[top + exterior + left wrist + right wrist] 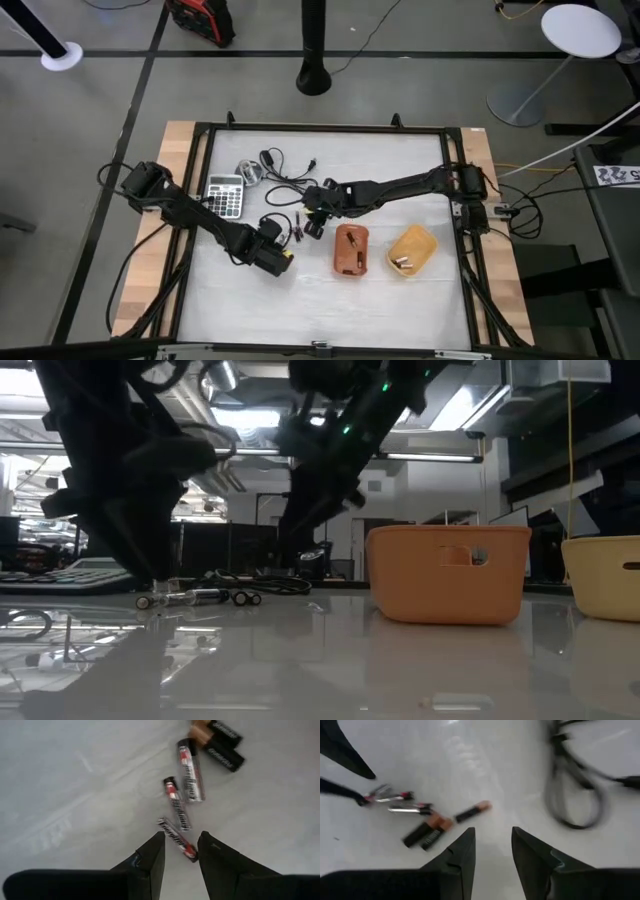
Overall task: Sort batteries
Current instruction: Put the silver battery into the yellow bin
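Note:
Several batteries (pixel 185 795) lie loose on the white table (pixel 300 300), also seen from above as the batteries (pixel 297 228): slim silvery ones and thicker black-and-copper ones (pixel 427 832). My left gripper (pixel 181 839) points down, open, its fingertips on either side of the near end of one slim battery (pixel 176 838) that lies flat. My right gripper (pixel 492 832) hangs open above bare table just beyond the group, close to a black-and-copper battery (pixel 472 811). From above, the left gripper (pixel 288 238) and the right gripper (pixel 316 222) stand on opposite sides of the batteries. My left gripper comes from above with its fingers across the slim battery. That battery's red-marked end (pixel 190 852) lies very near one fingertip (pixel 207 847). I cannot tell whether the finger touches it. The battery rests flat on the table.
An orange tray (pixel 351 249) and a yellow tray (pixel 412 250), each with small things inside, stand right of the batteries. A grey calculator (pixel 225 195) and a black coiled cable (pixel 283 175) lie toward the far left. The nearest strip of the table is free.

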